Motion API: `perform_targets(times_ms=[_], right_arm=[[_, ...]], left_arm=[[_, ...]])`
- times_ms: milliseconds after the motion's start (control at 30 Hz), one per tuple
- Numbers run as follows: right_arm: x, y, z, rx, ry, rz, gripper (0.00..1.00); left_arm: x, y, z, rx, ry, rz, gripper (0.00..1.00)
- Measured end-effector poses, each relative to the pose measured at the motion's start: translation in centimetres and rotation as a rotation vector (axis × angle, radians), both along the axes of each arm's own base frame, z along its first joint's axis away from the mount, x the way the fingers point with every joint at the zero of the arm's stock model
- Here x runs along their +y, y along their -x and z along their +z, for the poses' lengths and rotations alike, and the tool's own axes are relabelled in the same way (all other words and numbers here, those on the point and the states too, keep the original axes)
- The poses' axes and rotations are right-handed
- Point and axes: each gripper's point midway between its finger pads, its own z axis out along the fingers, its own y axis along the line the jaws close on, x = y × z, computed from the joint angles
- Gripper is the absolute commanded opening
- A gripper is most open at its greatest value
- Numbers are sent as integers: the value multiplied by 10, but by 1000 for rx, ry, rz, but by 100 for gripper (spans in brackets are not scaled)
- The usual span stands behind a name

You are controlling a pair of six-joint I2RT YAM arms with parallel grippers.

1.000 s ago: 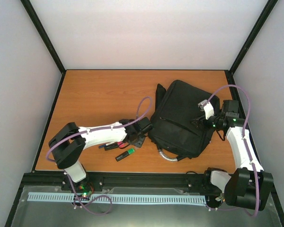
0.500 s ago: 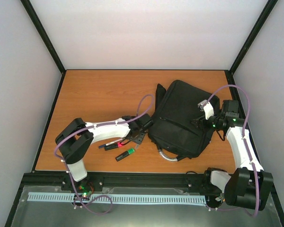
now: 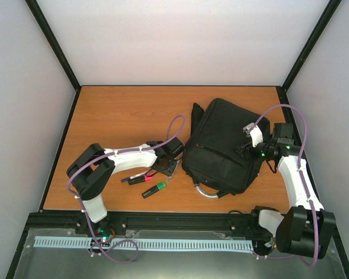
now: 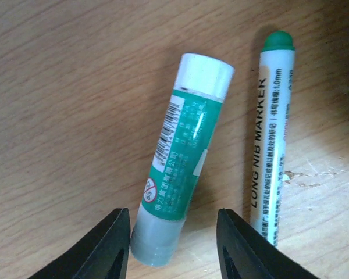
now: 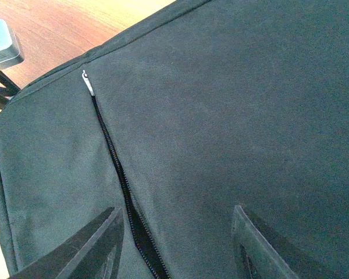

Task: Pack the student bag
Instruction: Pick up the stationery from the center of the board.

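Note:
The black student bag [image 3: 221,148] lies on the right half of the table, its grey loop handle [image 3: 206,192] toward the near edge. My right gripper [image 3: 248,149] hovers over the bag's right side; in the right wrist view it is open [image 5: 177,232] above the black fabric [image 5: 232,116], with a zip line [image 5: 113,168] by its left finger. My left gripper [image 3: 166,167] is just left of the bag. In the left wrist view it is open [image 4: 173,224], low over the table, its jaws either side of the grey end of a green glue stick [image 4: 183,168]. A green-capped marker [image 4: 273,133] lies beside it.
Loose pens lie on the wooden table [image 3: 116,116] left of the bag: a pink-capped marker [image 3: 143,178], a dark pen [image 3: 130,179] and a black and green highlighter [image 3: 153,189]. The zip pull [image 5: 88,81] sits at the zip's far end. Black frame posts edge the table.
My left gripper has moved a little down toward the table, and its elbow has swung right. The right arm and the bag have not moved.

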Motion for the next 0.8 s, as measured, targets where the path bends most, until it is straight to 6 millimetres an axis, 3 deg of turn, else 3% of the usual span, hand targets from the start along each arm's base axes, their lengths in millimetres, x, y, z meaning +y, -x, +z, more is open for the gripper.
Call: perform_targets(times_ms=[367,600,700,800], right_arm=[[0,1,-1,6,0,2,53],[0,1,-2,7,2,4,53],[0,1,-2,7,2,6,53],[0,1,-2,8,3,7,53]], left_arm=[[-6,1,-8,21,12,-34,23],[2,2,-6,20,-24,-24,11],[10,3,7,4,-50,-17,12],[10,4,38,-32,-6,-28,12]])
